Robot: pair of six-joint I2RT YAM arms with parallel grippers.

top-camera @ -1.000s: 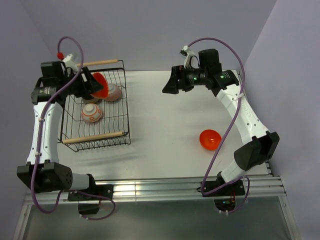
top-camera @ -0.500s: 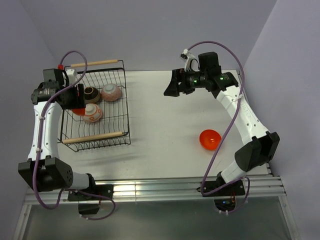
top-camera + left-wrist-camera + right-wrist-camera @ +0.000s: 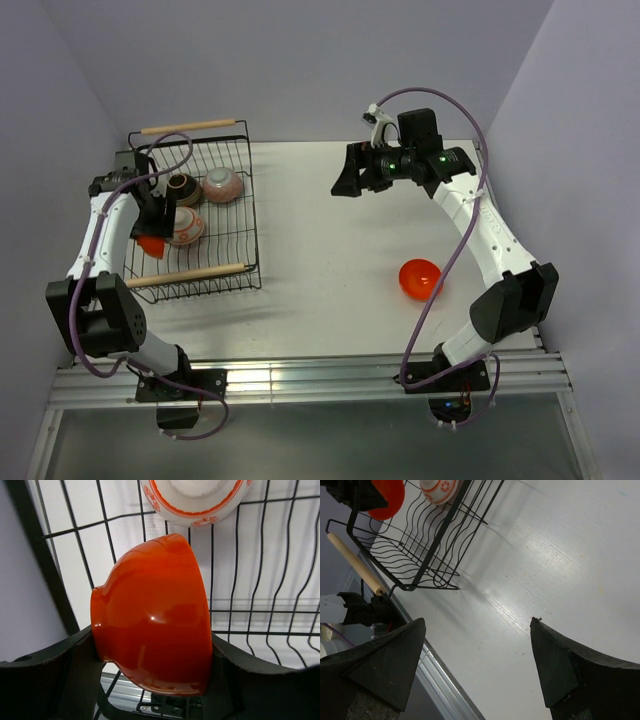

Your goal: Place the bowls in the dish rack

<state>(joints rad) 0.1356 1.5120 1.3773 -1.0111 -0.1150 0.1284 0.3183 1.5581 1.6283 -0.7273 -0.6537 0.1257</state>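
On the bench (image 3: pixel 330 240) the dish rack (image 3: pixel 250 215) sits at my left, and I judge the job more than half done. Three bowls already lie inside it: the pinkish bowl (image 3: pixel 223 184) and the tan-brown bowl (image 3: pixel 183 188) side by side towards the rack's far end, and the red-and-white bowl (image 3: pixel 185 226) just nearer than them. A fourth, the orange bowl (image 3: pixel 155 615), is clenched on its side in my left tool (image 3: pixel 155 680), low inside the rack at its left wall and just beside the red-and-white bowl. Whether it touches the wires I cannot tell, and it is not yet let go. After that one piece is left: the second orange bowl (image 3: pixel 420 279) stands on the bench well to the right of the rack. My right tool (image 3: pixel 475 655) hangs spread and empty, right of the rack's far end, well apart from that bowl
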